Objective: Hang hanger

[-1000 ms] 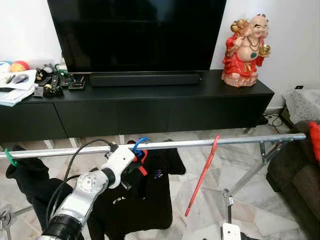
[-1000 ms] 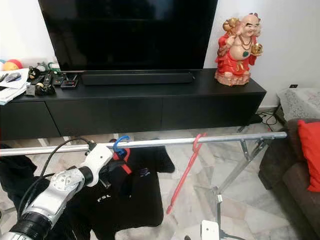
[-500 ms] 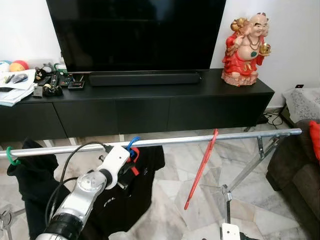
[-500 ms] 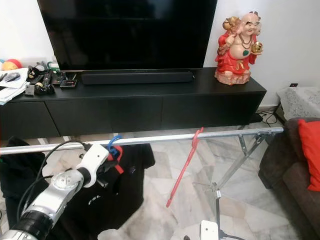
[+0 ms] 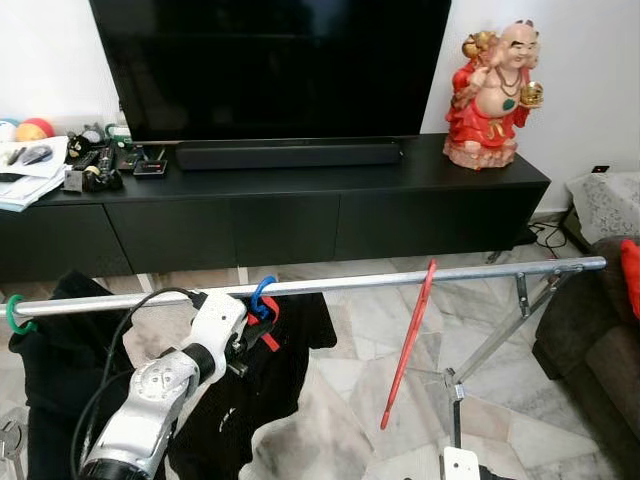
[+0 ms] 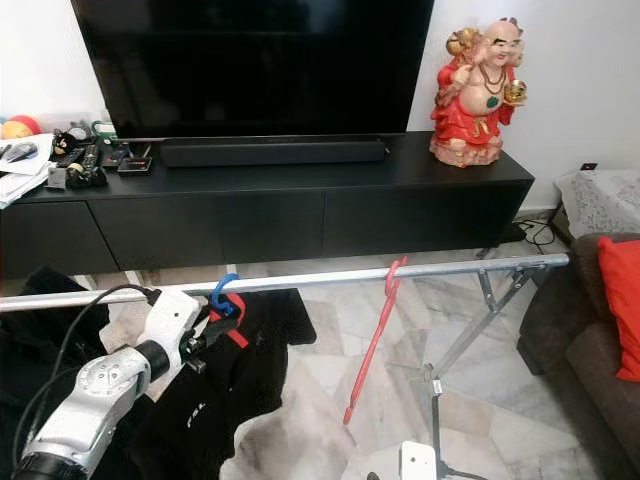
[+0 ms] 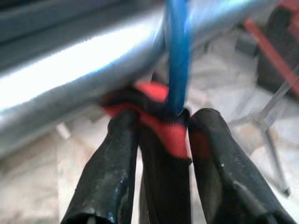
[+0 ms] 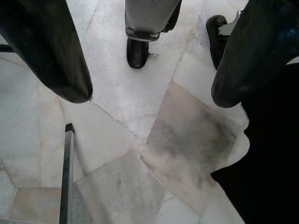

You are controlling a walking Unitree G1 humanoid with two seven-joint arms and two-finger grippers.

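Three hangers hook over the one metal rail (image 5: pixel 330 286) in front of you, which runs nearly level from your left to your right across the head views. Farthest left, you have a green hook (image 5: pixel 14 314) at the rail's end carrying a black garment (image 5: pixel 60 345). Next comes the blue-hooked hanger (image 5: pixel 261 297), the one you are working: its hook sits over the rail, and a black shirt (image 5: pixel 265 375), its red collar just below the rail, hangs from it toward the marble floor (image 5: pixel 330 420). Your left gripper (image 7: pixel 159 154) is right under the rail there, its two black fingers (image 7: pixel 110 172) open around the red collar, the blue hook rising straight up between them to the bar. The hanger's long axis cannot be read under the shirt. Farther right you see one bare red hanger (image 5: pixel 408 345), hooked on the rail and seen edge-on, its body slanting down and to the left. One stand leg (image 5: pixel 495 340) braces the rail's right end. Your right gripper (image 8: pixel 152 95) points down at the floor, fingers spread wide with nothing between them. Behind the rail you have one black TV console (image 5: pixel 300 215), one television (image 5: pixel 270 65), and one red figurine (image 5: pixel 495 90) at its right end.
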